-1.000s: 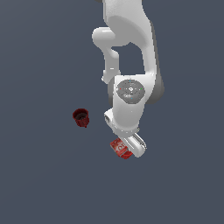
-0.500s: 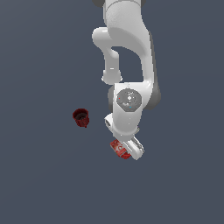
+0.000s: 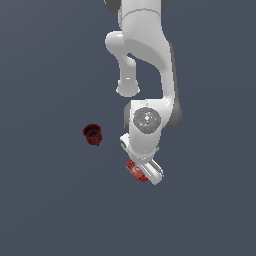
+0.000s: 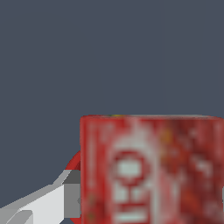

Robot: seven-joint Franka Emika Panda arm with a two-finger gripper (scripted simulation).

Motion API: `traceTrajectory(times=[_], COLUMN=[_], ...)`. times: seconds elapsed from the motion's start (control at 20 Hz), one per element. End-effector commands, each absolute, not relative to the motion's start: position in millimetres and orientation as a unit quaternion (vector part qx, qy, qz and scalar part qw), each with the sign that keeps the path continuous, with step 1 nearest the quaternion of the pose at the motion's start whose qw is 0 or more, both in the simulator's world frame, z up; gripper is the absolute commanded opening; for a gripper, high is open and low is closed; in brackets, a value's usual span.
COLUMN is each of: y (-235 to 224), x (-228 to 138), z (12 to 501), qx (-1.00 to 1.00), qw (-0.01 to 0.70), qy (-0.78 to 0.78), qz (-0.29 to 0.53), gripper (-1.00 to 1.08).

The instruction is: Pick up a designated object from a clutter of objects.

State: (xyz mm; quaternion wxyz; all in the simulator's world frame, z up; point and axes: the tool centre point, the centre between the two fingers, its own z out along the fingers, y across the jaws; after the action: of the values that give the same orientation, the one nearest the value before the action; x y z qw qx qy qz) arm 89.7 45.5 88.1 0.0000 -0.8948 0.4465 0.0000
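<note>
The designated object, a flat red box with white lettering (image 4: 151,170), fills the lower part of the wrist view. My gripper (image 4: 151,199) is open and straddles it. One grey finger (image 4: 70,199) lies against the box's side, and only a sliver of the other shows at the frame's edge. In the exterior view the box (image 3: 134,169) peeks out under my gripper (image 3: 143,173), mostly hidden by the white hand. From the clutter of objects, a bright red curved rim (image 4: 72,164) shows just behind the box.
A dark red cup (image 3: 92,135) stands alone on the dark grey floor (image 3: 45,200), well off toward the exterior view's left of the arm. The white arm (image 3: 147,55) rises above the box.
The arm's wrist has sunk lower over the box across the frames. The hand stays over the same spot. The dark red cup has not moved.
</note>
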Motion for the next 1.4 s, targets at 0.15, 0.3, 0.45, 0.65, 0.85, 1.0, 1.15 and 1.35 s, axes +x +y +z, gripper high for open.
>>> traceTrajectory(times=[0.15, 0.3, 0.45, 0.65, 0.85, 1.0, 1.15, 1.35], y=[45.2, 45.2, 45.5, 44.8, 43.3, 41.4, 39.5, 36.2], x=[89.8, 89.8, 89.9, 89.7, 89.4, 89.2, 89.0, 88.9], z=[87.7, 87.7, 89.4, 99.8, 121.1, 143.7, 171.5, 215.2], qx=[-0.895, -0.895, -0.895, -0.895, -0.895, -0.895, -0.895, -0.895], qw=[0.0, 0.0, 0.0, 0.0, 0.0, 0.0, 0.0, 0.0], qy=[0.447, 0.447, 0.446, 0.446, 0.446, 0.447, 0.447, 0.447], qz=[0.0, 0.0, 0.0, 0.0, 0.0, 0.0, 0.0, 0.0], gripper=[-1.0, -1.0, -1.0, -1.0, -1.0, -1.0, -1.0, -1.0])
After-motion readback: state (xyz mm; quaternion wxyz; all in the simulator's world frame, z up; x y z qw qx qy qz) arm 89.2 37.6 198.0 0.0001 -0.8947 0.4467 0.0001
